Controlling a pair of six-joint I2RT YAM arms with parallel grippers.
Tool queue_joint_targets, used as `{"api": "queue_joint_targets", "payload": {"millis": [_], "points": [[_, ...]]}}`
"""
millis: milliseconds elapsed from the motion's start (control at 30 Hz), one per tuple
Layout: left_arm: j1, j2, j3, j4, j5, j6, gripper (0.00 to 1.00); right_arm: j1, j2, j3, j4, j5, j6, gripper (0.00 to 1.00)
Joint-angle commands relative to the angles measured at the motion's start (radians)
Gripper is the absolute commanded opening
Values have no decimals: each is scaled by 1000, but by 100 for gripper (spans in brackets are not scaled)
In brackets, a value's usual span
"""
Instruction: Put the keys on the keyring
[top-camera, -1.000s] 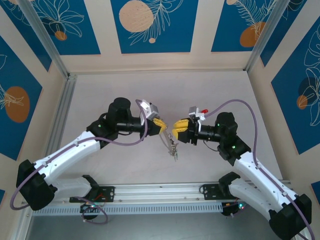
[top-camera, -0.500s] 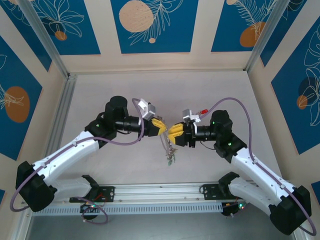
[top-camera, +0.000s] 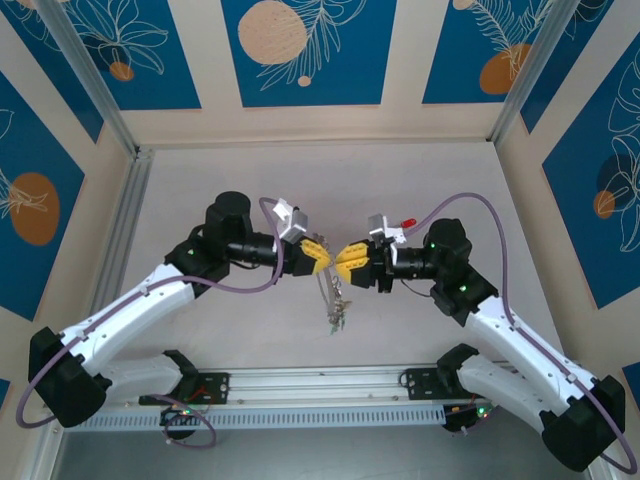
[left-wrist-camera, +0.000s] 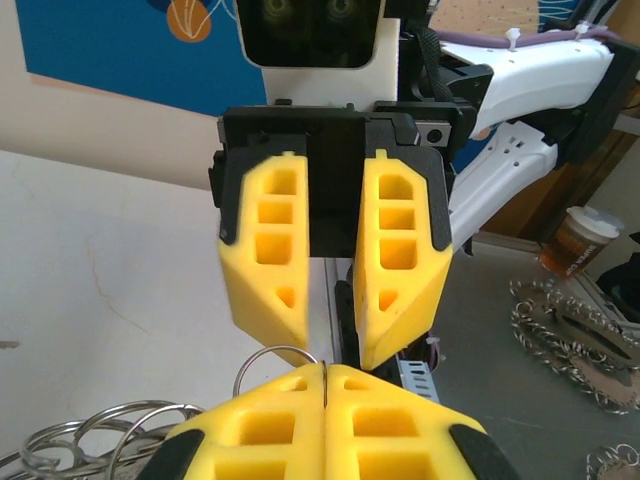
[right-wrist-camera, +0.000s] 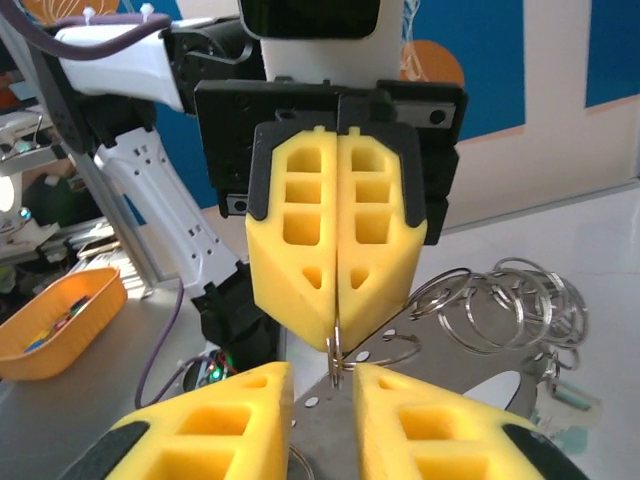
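Keyring (top-camera: 333, 292): hangs in mid-air over the middle of the table (top-camera: 430, 180), between the two arms and clear of the surface. It is a flat grey metal piece with many wire rings on it. One ring is caught in the left gripper (top-camera: 314, 252), whose yellow fingers are pressed flat together on it. From the right wrist, the wire runs straight out of the seam at their tips.

Keys (top-camera: 336, 318): a small bunch dangling at the low end of the keyring. Too small from above to count or tell colours.

Right gripper (top-camera: 348, 257): nose to nose with the left, tips nearly touching it. Its fingers stand a little apart with a narrow gap between them. The wire end sits at the mouth of that gap, and I can't tell whether a pad touches it. Nothing looks clamped there.

Step in hand, as I read it: the right side is set to take a second hold on the wire just beside the left's pinch, to steady or part the ring.

Doing it well:
- Centre the wire in the gap before closing.
- Close slowly, since thin wire slides off a foam edge.
- Hold the left pinch firm and motionless so the keyring doesn't swing.
- Grip beside the left tips, not on them.

Risks: the tips collide, or the wire twists out.

Beyond the arms: an orange tray (right-wrist-camera: 60, 320), a paper cup (left-wrist-camera: 578, 240).
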Motion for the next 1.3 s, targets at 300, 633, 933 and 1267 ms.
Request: {"api": "queue_joint_targets", "payload": {"millis": [300, 633, 933, 1267], "points": [[6, -32, 117, -74, 196, -32, 0, 76, -184, 1, -177, 277, -305, 43], [5, -12, 134, -67, 264, -86, 0, 166, -136, 16, -134, 340, -467, 50], [6, -7, 148, -120, 260, -65, 0, 231, -104, 58, -138, 379, -531, 38], [5, 6, 154, -132, 261, -62, 0, 250, -128, 77, -151, 405, -556, 33]]}}
